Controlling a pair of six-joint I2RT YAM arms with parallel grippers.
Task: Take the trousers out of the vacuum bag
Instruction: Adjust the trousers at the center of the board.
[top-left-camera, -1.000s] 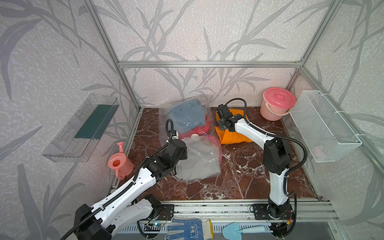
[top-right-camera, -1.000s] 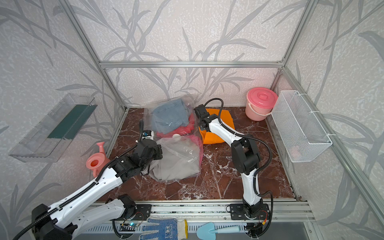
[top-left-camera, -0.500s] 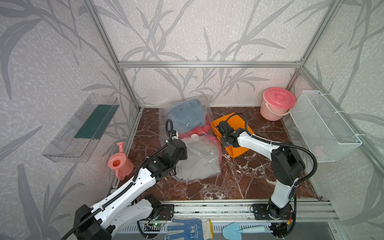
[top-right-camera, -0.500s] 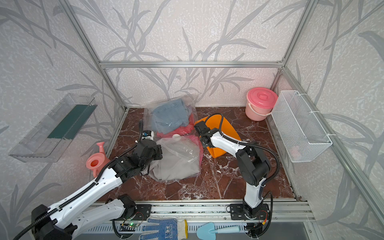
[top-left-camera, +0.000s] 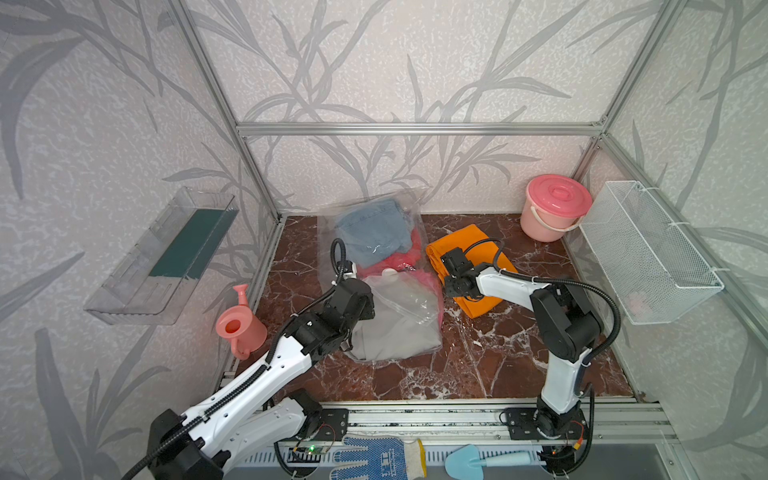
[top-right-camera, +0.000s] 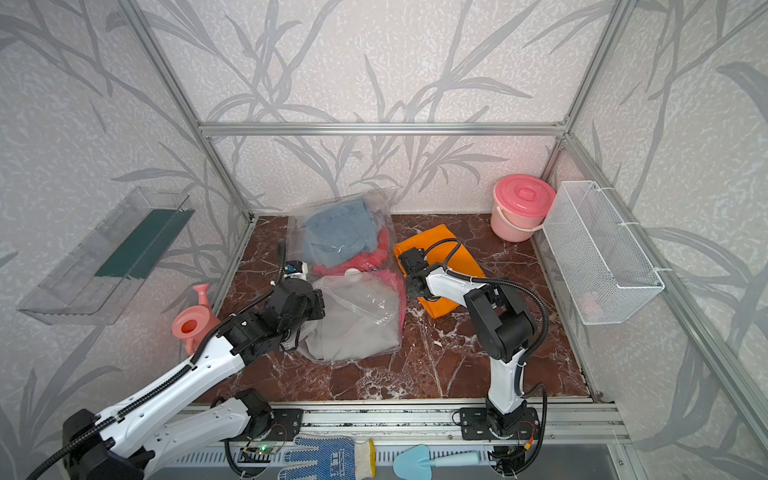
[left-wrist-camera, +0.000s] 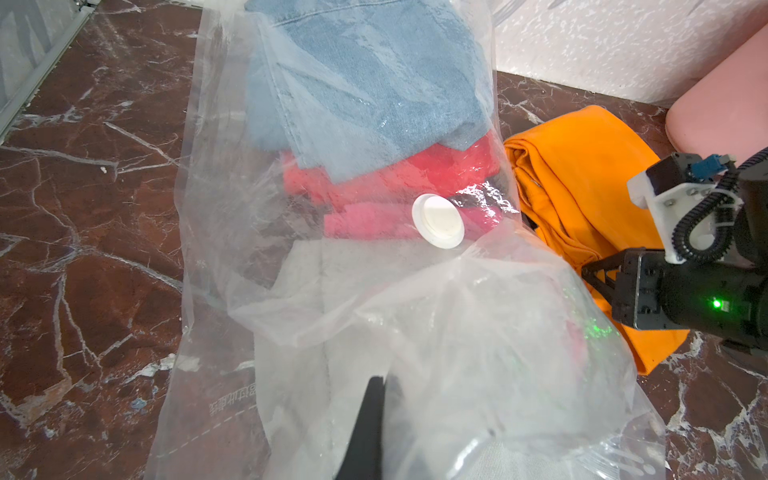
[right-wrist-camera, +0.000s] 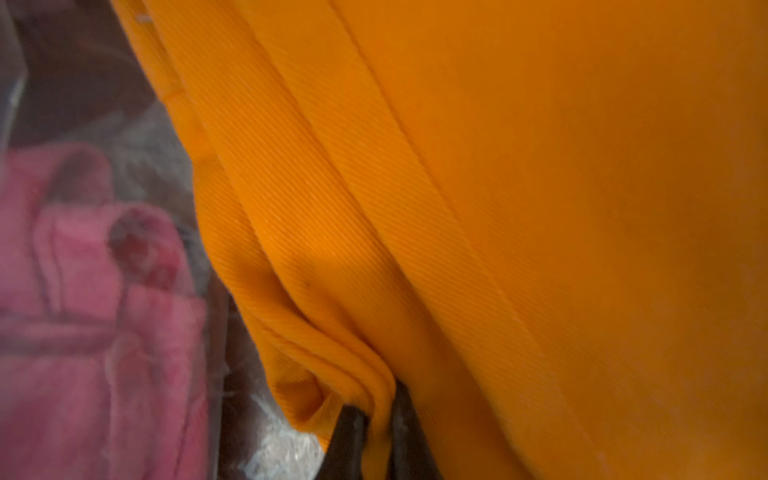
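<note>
The clear vacuum bag (top-left-camera: 409, 291) lies along the floor, its white valve (left-wrist-camera: 438, 226) facing up. Inside it are blue denim trousers (top-left-camera: 372, 232) at the far end, red and pink ones (left-wrist-camera: 374, 187) in the middle and grey ones (top-left-camera: 399, 332) at the near end. My left gripper (left-wrist-camera: 380, 388) is shut on the bag's plastic film over the grey pair. The orange trousers (top-left-camera: 457, 243) lie on the floor to the right of the bag. My right gripper (right-wrist-camera: 376, 419) is shut on a fold at their edge nearest the bag.
A pink lidded bucket (top-left-camera: 557, 212) stands in the back right corner beside a white wire basket (top-left-camera: 648, 253) on the right wall. A pink watering can (top-left-camera: 239, 328) sits at the left wall under a clear tray (top-left-camera: 166, 257). A dotted glove (top-left-camera: 374, 457) and a blue trowel (top-left-camera: 478, 459) lie on the front rail.
My right gripper has drawn back toward the front, coming down and laying the orange trousers on the floor beside the bag. The left arm and the bag have stayed put.
</note>
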